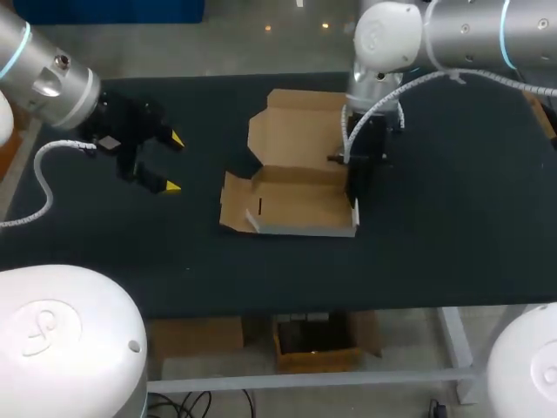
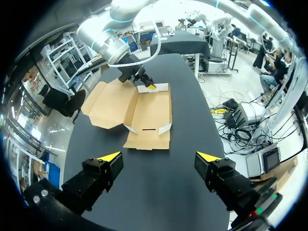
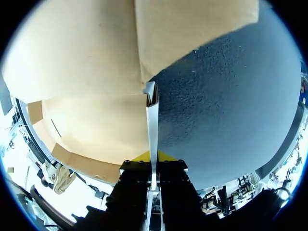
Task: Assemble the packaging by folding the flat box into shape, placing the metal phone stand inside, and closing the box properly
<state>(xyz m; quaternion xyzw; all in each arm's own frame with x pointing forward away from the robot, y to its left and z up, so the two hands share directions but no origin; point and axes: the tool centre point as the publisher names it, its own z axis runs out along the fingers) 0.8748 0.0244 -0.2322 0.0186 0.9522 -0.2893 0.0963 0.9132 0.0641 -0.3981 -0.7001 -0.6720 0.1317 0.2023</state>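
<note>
1. Where the matte black bench (image 1: 452,244) is seen from above, a brown cardboard box (image 1: 291,187) is found lying opened out about midway between the left and right edges, nearer the far edge than the near one. Its panels are flat, smooth and creased, and short walls are raised along its near and right sides.
2. The right gripper (image 1: 355,174) is set down at the box's right wall (image 3: 151,115) and is clamped on it. In the right wrist view that wall is seen edge-on as a thin strip of card, pale on one face, pinched between the two fingers.
3. The left gripper (image 2: 159,156) is positioned over bare bench toward the left edge, well apart from the box. Its fingers are spread wide, with nothing between them.
4. The pinch itself is masked in the head view by the dark body of the gripper and is shown only by the right wrist view. A narrow slot (image 2: 149,129) cut in the box's base panel is shown most plainly by the left wrist view.
</note>
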